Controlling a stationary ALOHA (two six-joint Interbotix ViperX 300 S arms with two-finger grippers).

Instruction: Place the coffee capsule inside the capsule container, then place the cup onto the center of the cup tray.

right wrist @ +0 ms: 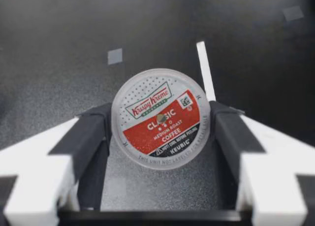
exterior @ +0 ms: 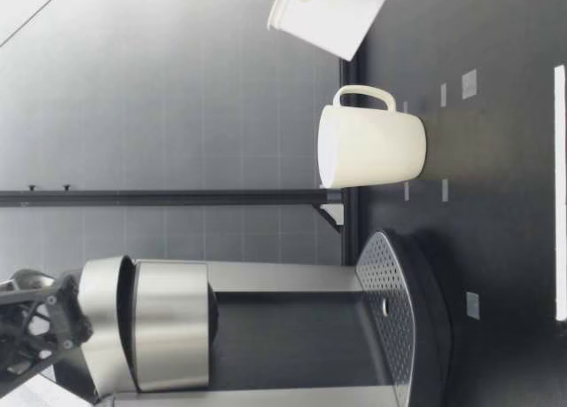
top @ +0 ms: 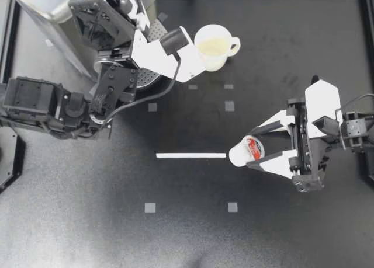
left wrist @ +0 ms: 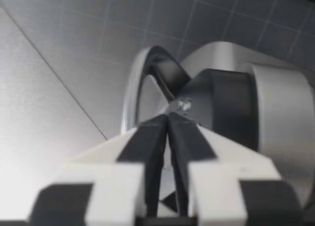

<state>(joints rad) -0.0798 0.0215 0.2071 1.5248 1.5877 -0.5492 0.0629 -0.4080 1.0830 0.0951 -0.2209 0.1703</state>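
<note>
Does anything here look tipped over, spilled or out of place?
Nothing is spilled or broken. Only the coffee capsule is askew: my right gripper holds it tilted above the table. The cup stands upright on the table beside the coffee machine.

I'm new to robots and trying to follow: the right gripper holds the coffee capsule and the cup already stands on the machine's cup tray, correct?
Not quite: the cup stands on the table beside the cup tray, not on it, as the low view shows. My right gripper does hold the coffee capsule.
</note>
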